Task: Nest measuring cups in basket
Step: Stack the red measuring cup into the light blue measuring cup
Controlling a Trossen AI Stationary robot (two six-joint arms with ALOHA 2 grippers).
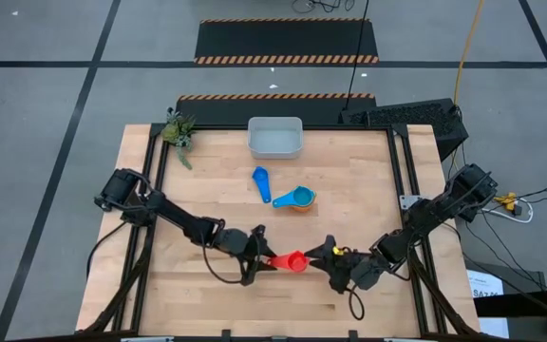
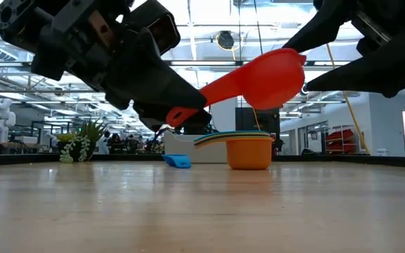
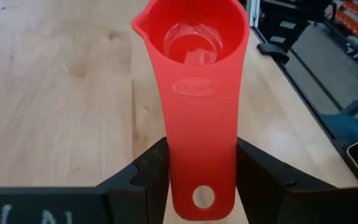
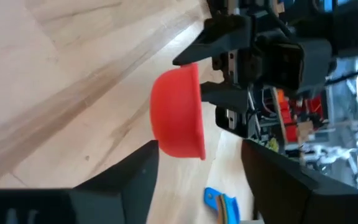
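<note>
A red measuring cup [image 1: 295, 261] hangs above the table's near middle, with my left gripper [image 1: 262, 258] shut on its handle. My right gripper [image 1: 319, 255] stands open at the cup's bowl [image 4: 179, 115], one finger on either side; whether they touch it I cannot tell. A blue cup [image 1: 261, 182] lies alone on the wood. Beside it an orange cup [image 1: 299, 199] rests on its base with light blue and other cups nested inside. The pale basket [image 1: 274, 137] stands at the far edge. My left gripper pinches the red cup's flat handle [image 3: 201, 155] between its two fingers [image 3: 151, 174], near the free end with the hole. The fingers come about level from the table's left, along the handle. The cup is lifted clear, its bowl [image 2: 273, 74] higher than the handle.
A small green plant [image 1: 179, 130] stands at the table's far left corner. A black frame rail [image 1: 399, 171] runs along the table's right side. Bare wood lies between the arms and the cups.
</note>
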